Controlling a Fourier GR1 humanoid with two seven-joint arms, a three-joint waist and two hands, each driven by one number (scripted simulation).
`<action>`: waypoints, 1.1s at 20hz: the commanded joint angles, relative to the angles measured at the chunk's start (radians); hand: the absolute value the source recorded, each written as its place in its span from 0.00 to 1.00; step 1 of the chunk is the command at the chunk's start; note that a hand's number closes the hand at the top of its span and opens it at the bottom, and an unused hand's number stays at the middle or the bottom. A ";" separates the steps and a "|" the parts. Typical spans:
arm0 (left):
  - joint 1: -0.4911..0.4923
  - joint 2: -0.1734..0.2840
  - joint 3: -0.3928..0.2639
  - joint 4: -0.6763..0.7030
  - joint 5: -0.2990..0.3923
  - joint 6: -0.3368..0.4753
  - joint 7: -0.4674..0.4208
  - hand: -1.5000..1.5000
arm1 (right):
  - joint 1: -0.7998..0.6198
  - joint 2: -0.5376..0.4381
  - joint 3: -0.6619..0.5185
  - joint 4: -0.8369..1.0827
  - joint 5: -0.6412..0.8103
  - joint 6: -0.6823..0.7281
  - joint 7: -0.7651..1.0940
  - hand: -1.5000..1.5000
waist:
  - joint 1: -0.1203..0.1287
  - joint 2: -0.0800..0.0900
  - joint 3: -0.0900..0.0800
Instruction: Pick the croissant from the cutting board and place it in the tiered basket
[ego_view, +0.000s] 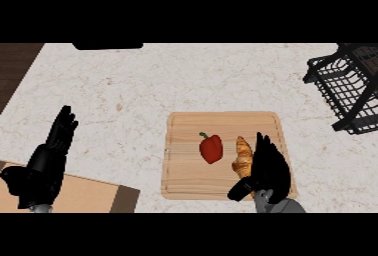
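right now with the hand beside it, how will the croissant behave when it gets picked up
The croissant lies flat on the cutting board, so it probably won't roll. Its tapered, curved shape may slip from the right hand. It looks light and probably crushable.

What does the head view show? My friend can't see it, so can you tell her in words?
The robot's right hand reaches over a wooden cutting board, fingers straight beside a croissant, with a red pepper lying just left of it. A black wire tiered basket stands at the counter's far right, and the left hand rests open at the left.
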 joint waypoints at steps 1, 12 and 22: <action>0.079 -0.095 -0.082 0.146 0.001 0.007 -0.009 0.50 | 0.009 0.007 -0.049 0.003 -0.015 0.074 0.120 0.00 | -0.018 0.021 -0.040; 0.069 -0.097 -0.087 0.148 0.018 0.004 0.002 0.50 | 0.014 0.038 -0.089 0.124 -0.008 0.020 0.049 1.00 | -0.010 0.024 -0.038; 0.037 -0.086 -0.087 0.156 0.011 0.010 0.012 0.50 | -0.060 0.007 -0.055 0.158 0.062 0.063 -0.039 1.00 | -0.009 0.021 -0.038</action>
